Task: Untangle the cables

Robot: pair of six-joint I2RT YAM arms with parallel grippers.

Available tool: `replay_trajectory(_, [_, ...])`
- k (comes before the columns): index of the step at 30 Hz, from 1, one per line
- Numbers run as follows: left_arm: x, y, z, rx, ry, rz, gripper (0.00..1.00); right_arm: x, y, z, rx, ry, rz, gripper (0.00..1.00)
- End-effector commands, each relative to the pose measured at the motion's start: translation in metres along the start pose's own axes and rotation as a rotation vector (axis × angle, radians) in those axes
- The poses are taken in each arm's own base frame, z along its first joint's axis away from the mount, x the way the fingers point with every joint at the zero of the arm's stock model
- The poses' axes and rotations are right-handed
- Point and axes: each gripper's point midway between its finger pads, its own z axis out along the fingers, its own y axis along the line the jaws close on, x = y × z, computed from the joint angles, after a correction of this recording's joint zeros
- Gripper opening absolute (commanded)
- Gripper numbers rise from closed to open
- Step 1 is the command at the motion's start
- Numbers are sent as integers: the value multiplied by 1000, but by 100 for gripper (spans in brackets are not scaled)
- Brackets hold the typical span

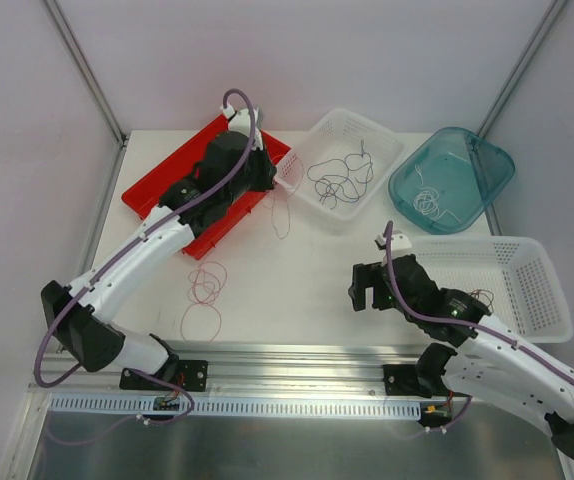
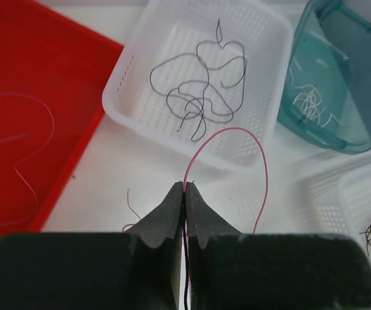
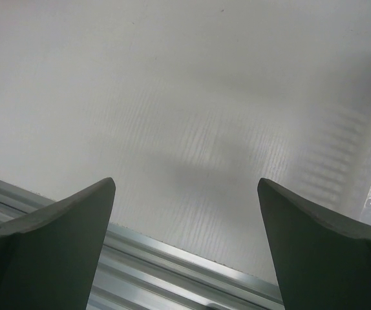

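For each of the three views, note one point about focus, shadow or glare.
Top external: even light, sharp throughout. Left wrist: the left gripper looms dark and soft-edged; white basket sharp. Right wrist: soft shadow on the table, sheen on the rail.

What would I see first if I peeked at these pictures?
The bright red tray at the back left jumps out, with the see-through teal tub at the back right. Then comes the left hand, pinched shut on a thin red wire. The wire arches up in front of a white basket holding a dark squiggly wire.
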Motion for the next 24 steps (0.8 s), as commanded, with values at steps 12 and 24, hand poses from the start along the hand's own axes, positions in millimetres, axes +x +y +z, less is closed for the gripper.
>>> replay_trajectory(12, [-182,36,-60,-94,-347,176,3,-7,-7,-8,31,-26,-6,97])
replay_trajectory(24, [-175,165,66,-350,-231,108,0,0,-9,-9,36,4,-5,97])
